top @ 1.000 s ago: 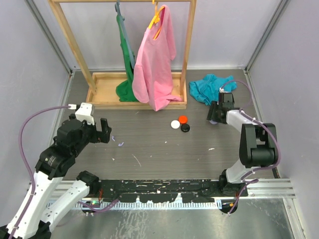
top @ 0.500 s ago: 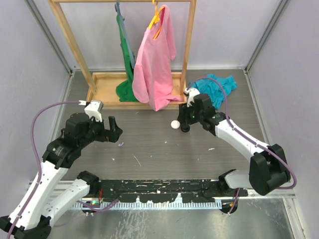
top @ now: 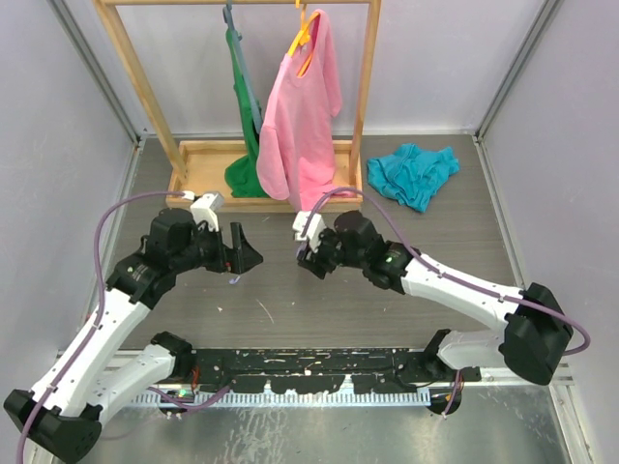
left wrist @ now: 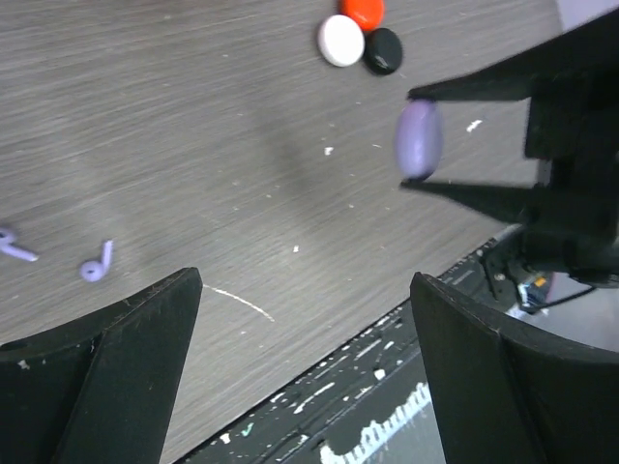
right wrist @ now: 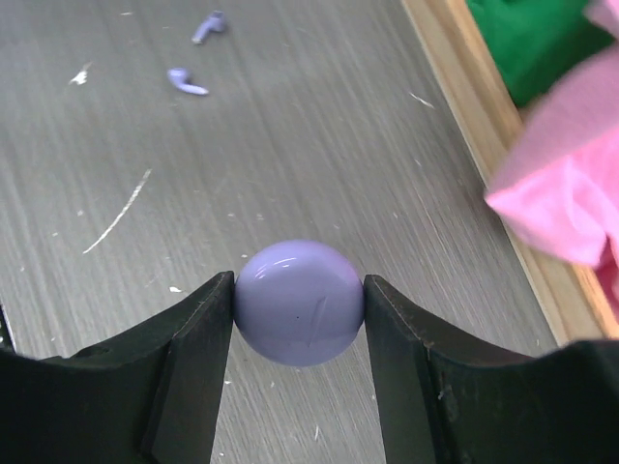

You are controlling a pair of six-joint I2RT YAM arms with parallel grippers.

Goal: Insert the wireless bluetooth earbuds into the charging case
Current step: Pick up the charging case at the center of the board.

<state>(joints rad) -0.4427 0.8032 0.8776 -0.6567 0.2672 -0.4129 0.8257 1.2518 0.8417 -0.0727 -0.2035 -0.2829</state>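
Case [right wrist: 299, 302] carried leftward, right jaws clamping it

**Out of Sight, Off the Edge, Out of Focus**

Buried from above between the fingers of the right gripper [top: 309, 261]: the lilac charging case [right wrist: 300, 302]. Smeared to a soft oval in the left wrist view; no telling, there or up close, of any lid seam. Clipped by that view's left edge: one of the lilac earbuds [left wrist: 15, 248]; from above, too tiny to sort from the pale scraps. Sliced by the top edge: the red round case [left wrist: 364, 10]. Cropped at the bottom of each wrist view: the fingers of the left gripper [left wrist: 305, 280] and of the right. Blurred and cut by the right wrist frame: the pink shirt [right wrist: 556, 193] and the green garment [right wrist: 527, 39].
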